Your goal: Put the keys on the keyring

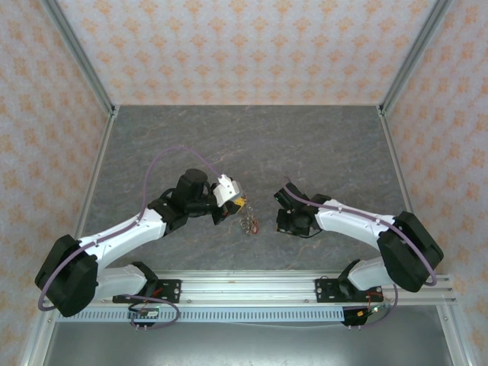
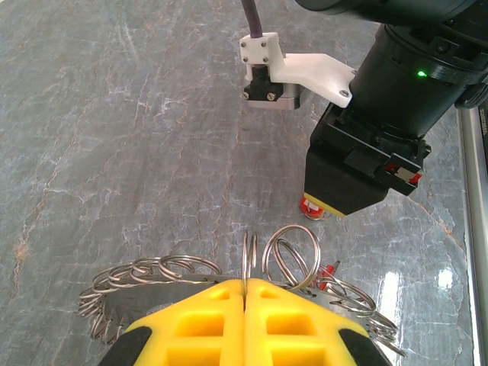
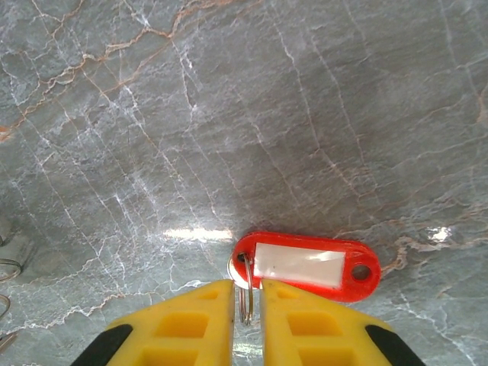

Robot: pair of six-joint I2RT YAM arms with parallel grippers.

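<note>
**Left gripper** (image 2: pixel 245 284): yellow fingers pressed together, clamping one upright wire loop (image 2: pixel 248 255) of the keyring (image 2: pixel 149 273), a grey metal ring crowded with small steel wire loops that fan out on both sides of the fingertips. Whether the bunch rests on the table (image 2: pixel 114 114), a grey marbled surface, or is lifted off it cannot be told.

**Right gripper** (image 3: pixel 248 286): yellow fingers narrowly apart, astride a small steel split ring (image 3: pixel 246 305) that stands edge-on in the gap. Whether the pads actually pinch it cannot be told. The ring carries the key tag (image 3: pixel 305 264), a flat red plastic oval with a white label insert and a hole at its far end, lying on the table just beyond the fingertips. In the left wrist view this gripper stands just beyond the keyring, a scrap of red beneath it.

**Handling (judged).** The key tag is very light and stiff, and it will likely swing freely on its ring once raised. The split ring is thin, hard and smooth, so it is liable to twist or slip out of a loose grip. The firmer hold is probably across the flat faces of the tag, near the ring end. The keyring is heavier and floppy; its loops shift and tangle, so holding one loop steadies only that loop.
</note>
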